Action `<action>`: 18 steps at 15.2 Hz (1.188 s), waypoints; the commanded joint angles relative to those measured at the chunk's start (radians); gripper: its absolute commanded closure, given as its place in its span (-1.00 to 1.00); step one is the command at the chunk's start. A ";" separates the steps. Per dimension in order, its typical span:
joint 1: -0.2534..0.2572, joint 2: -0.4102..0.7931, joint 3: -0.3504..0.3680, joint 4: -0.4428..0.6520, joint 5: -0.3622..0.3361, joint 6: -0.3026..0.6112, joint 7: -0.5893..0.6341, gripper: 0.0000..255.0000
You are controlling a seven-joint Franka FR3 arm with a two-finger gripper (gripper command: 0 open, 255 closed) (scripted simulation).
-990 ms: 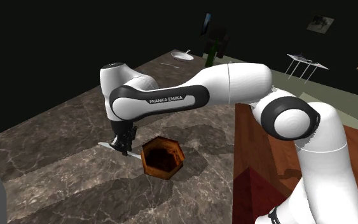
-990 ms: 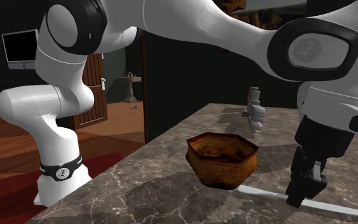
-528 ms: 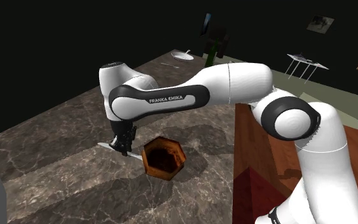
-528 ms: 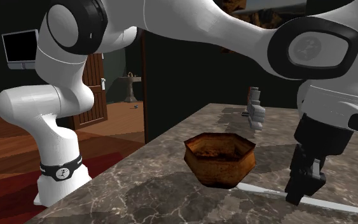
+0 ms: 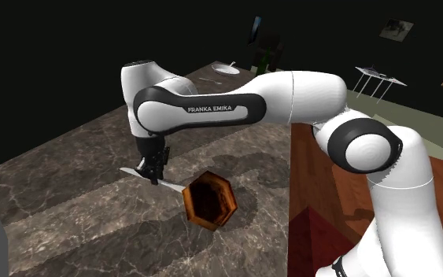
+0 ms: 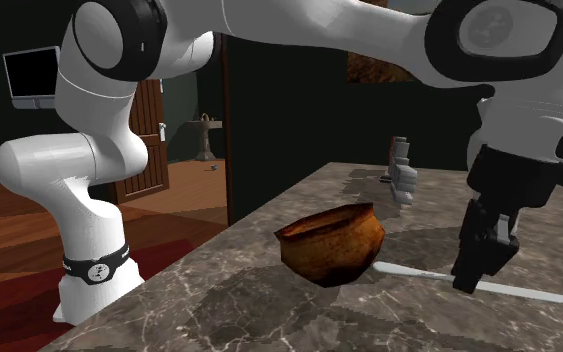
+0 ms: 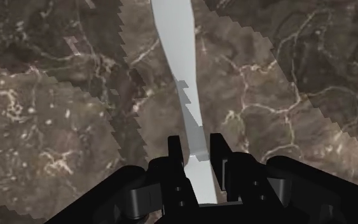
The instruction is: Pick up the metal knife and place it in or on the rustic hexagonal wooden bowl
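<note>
My black gripper (image 5: 152, 168) is shut on a pale, flat knife (image 5: 172, 184) near its middle. In the wrist view the fingers (image 7: 175, 157) clasp the knife (image 7: 174, 44), which runs out ahead over the marble. The knife (image 6: 529, 293) is held roughly level just above the tabletop, and one end reaches the brown hexagonal bowl (image 5: 209, 201). The bowl (image 6: 329, 243) is tilted with one side raised, its opening turned toward the shoulder camera. It lies beside the gripper (image 6: 479, 272), toward the stand.
The dark marble table (image 5: 62, 181) ends at a long edge by the red-brown wooden floor (image 5: 330, 204). A white plate (image 5: 227, 69) and a green bottle (image 5: 263, 67) stand at the far end. A small white object (image 6: 402, 175) sits behind the bowl.
The gripper has risen a little with the knife in it. The bowl has slid toward the stand and tilted partway from upright.
</note>
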 commanded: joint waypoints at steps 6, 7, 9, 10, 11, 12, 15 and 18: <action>0.008 -0.008 0.003 0.081 0.004 -0.088 -0.002 1.00; 0.010 -0.008 0.003 0.095 0.004 -0.102 -0.002 1.00; 0.014 -0.006 0.003 0.125 0.004 -0.130 -0.002 1.00; 0.016 -0.005 0.003 0.141 0.004 -0.144 -0.002 1.00; 0.018 -0.003 0.003 0.158 0.003 -0.159 -0.003 1.00; 0.021 -0.001 0.003 0.175 0.003 -0.174 -0.003 1.00; 0.030 0.009 0.003 0.233 0.001 -0.221 -0.004 1.00; 0.041 0.025 0.001 0.303 -0.002 -0.274 -0.005 1.00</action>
